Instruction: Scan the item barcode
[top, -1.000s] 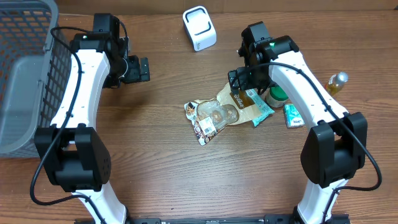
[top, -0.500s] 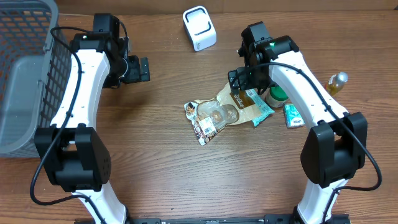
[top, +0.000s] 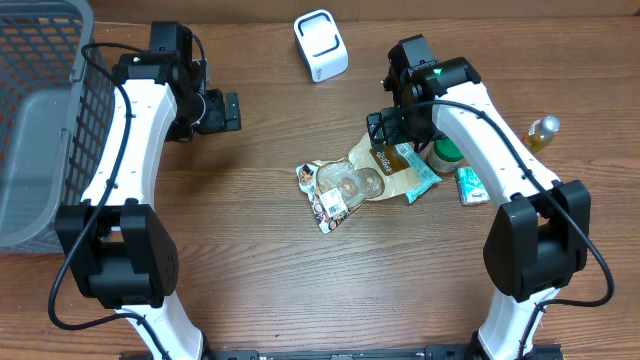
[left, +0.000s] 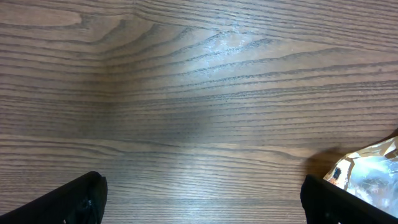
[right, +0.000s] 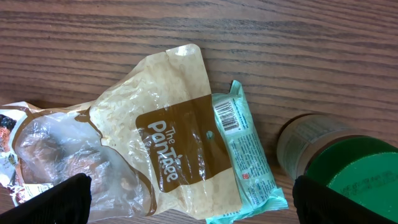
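Wood-grain table (top: 260, 280): only the right wrist view resolves the barcode (right: 229, 115) on the teal packet (right: 249, 162), touching the brown pouch (right: 168, 143), below the wide-open, empty right gripper (right: 205, 205).

Overhead looks straight down; our right wrist view shares its tan crinkly plastic bag (right: 168, 112) close up; our left sees brown wooden tabletop (left: 199, 93) beside it.

text "The PanTree" | on brown label of clear bag (right: 163, 134) | barcode printed on teal packet (right: 249, 163)
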